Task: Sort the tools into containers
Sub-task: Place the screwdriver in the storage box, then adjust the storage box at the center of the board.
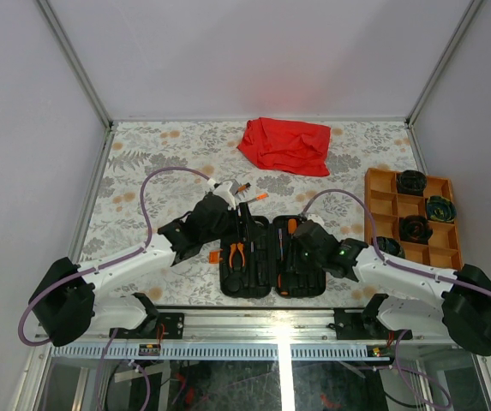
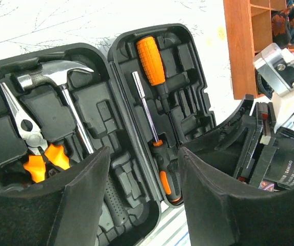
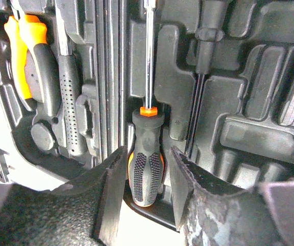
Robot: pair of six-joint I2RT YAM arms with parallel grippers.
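The right tool (image 3: 147, 156), fingers apart, straddles the screwdriver (image 3: 145, 171) seated in the black case (image 3: 249, 133) beneath it; the left tool (image 2: 144, 159) hangs parted, empty. Risk: a crooked retreat may snag the handle, unseating it.

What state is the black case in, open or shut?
Open: the case lies spread flat, hammer and pliers seated in its moulded slots.

A screwdriver (image 3: 147, 125) lies in the black case (image 3: 249, 133), its thin metal rod pointing to the top middle. The right gripper (image 3: 147, 154) has one finger on each side of its handle, not squeezing. Orange pliers (image 3: 26, 56) sit at the upper left.
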